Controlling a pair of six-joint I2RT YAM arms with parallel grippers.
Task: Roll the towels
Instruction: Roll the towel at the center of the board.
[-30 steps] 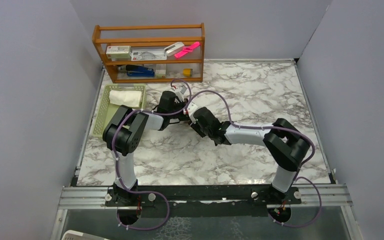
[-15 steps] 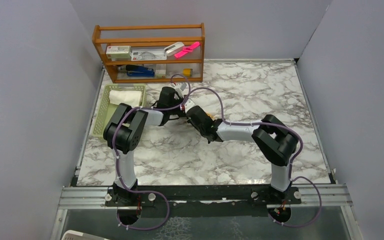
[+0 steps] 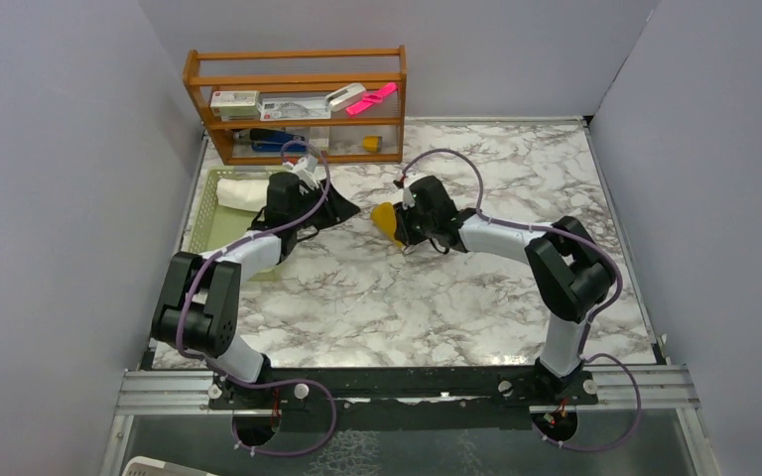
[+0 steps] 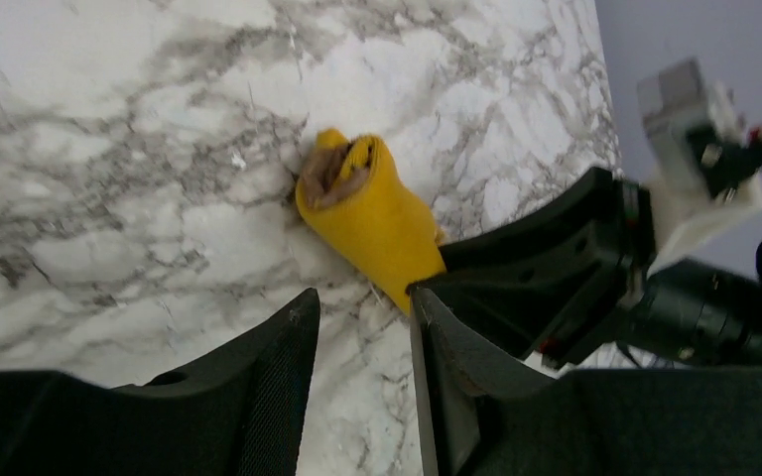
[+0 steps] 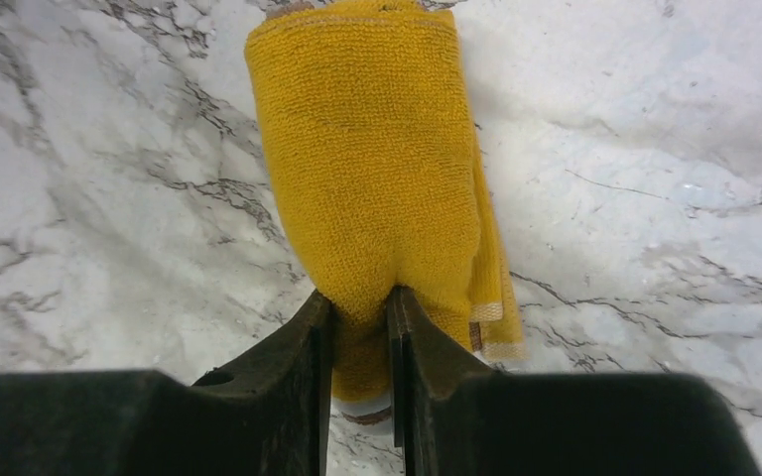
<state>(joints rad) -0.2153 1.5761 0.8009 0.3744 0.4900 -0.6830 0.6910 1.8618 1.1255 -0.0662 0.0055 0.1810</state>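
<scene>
Right hand (image 5: pixel 357 297) almost closed; both fingers (image 5: pixel 293 367) pinch the near end of the yellow towel (image 5: pixel 367 169); the towel is a tight roll lying on the marble worktop (image 5: pixel 655 149) and runs straight away from this hand; a loose hem with pale trim sticks out of the roll just right of the right-side fingertip; a thin tan-brown edge shows at the roll's far end.

Left hand (image 4: pixel 357 312) partly open, with a narrow gap between its fingers and nothing held; bare worktop shows through the gap; the yellow towel lies just beyond its fingertips, close but not touching; the roll's open end points away and to the left of this hand, with tan-brown folds (image 4: pixel 329 174) coiled inside; the right hand's black fingers clamp the roll's other end, just right of the left hand's right-side fingertip.

From the overhead view, the two hands face each other mid-worktop with the yellow roll between them, at the right hand's tip; behind and left of the left hand sits the pale green basket (image 3: pixel 216 226), and the left arm crosses over it; the white towel (image 3: pixel 241 191) lies in the basket's far end as an oblong bundle, right beside the left hand's body; furthest off, a wooden shelf rack (image 3: pixel 298 104) with small items stands at the back edge of the worktop.
</scene>
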